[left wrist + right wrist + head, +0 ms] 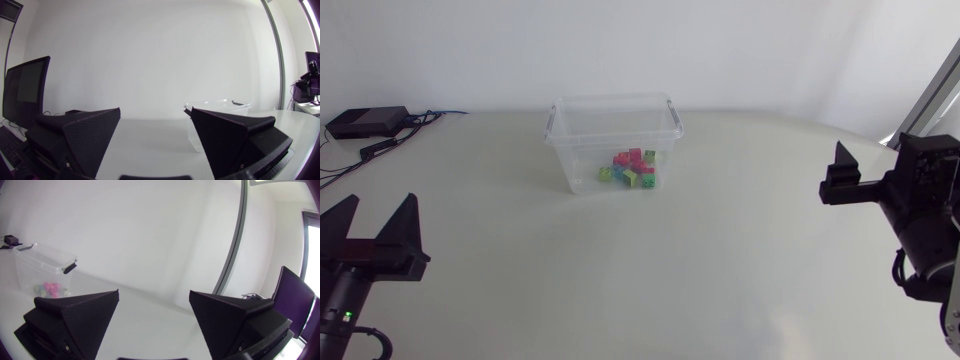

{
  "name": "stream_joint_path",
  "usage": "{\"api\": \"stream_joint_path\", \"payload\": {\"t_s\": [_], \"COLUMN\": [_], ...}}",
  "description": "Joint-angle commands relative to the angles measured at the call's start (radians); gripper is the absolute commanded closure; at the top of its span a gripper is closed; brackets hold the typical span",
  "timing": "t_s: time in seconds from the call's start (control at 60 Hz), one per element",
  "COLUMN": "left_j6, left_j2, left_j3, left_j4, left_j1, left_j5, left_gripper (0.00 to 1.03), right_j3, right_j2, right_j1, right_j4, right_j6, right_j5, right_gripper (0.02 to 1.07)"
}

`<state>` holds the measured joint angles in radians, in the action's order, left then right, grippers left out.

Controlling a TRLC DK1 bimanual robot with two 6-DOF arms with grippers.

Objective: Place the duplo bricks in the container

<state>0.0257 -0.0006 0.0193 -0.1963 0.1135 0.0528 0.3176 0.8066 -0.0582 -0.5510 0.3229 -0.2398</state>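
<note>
Nearest, at the lower left of the overhead frame, the left hand (381, 200) is held well above the counter (620, 280). Its two black wedge fingers are spread wide with nothing between them. A small green light glows on the arm behind it. From that arm's own camera, the fingers stand just as far apart, with only pale counter in the gap.

At the right edge of the overhead frame, a little higher up, the right arm (920, 210) comes in. From there I see only one finger, pointing up the frame. Its wrist camera shows the right hand (154, 294) gaping wide and holding nothing.

A broad stretch of bare counter separates both hands from the container (582, 150), which stands upper centre in the overhead frame, well apart from either hand. It is a clear plastic box, upright, its top open, with a grey latch at each short end. Its long axis runs across the frame from left to right, slightly skewed.

The duplo bricks (633, 168) lie in a loose heap on its floor, toward the lower right corner of the box: pink, green and yellow-green, with a bit of blue. They are jumbled, so I cannot tell which way any one brick points. From the right wrist camera the box is ahead of the hand, off beyond one finger, with pinkish bricks showing through the wall. From the left wrist camera one finger partly hides it.

Farthest, at the upper left, a small black box (365, 122) rests with cables (420, 122) trailing from it.
</note>
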Motion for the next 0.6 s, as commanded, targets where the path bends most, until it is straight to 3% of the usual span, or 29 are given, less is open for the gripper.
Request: {"api": "stream_joint_path", "payload": {"t_s": [0.0, 0.267, 0.583], "left_j6": [-0.02, -0.036, -0.034], "left_j2": [-0.009, -0.01, -0.007], "left_j3": [-0.022, -0.022, -0.022], "left_j4": [0.003, 0.031, 0.079], "left_j1": [-0.017, -0.032, -0.057], "left_j5": [-0.014, -0.021, -0.03], "left_gripper": [0.05, 0.05, 0.05], "right_j3": [-0.074, -0.216, -0.261], "right_j2": [-0.063, -0.287, -0.49], "right_j1": [0.008, -0.002, 0.009], "right_j4": [-0.018, 0.0, 0.185], "right_j6": [0.019, 0.068, -0.033], "right_j5": [0.0, 0.053, 0.103], "right_gripper": [0.06, 0.06, 0.06]}}
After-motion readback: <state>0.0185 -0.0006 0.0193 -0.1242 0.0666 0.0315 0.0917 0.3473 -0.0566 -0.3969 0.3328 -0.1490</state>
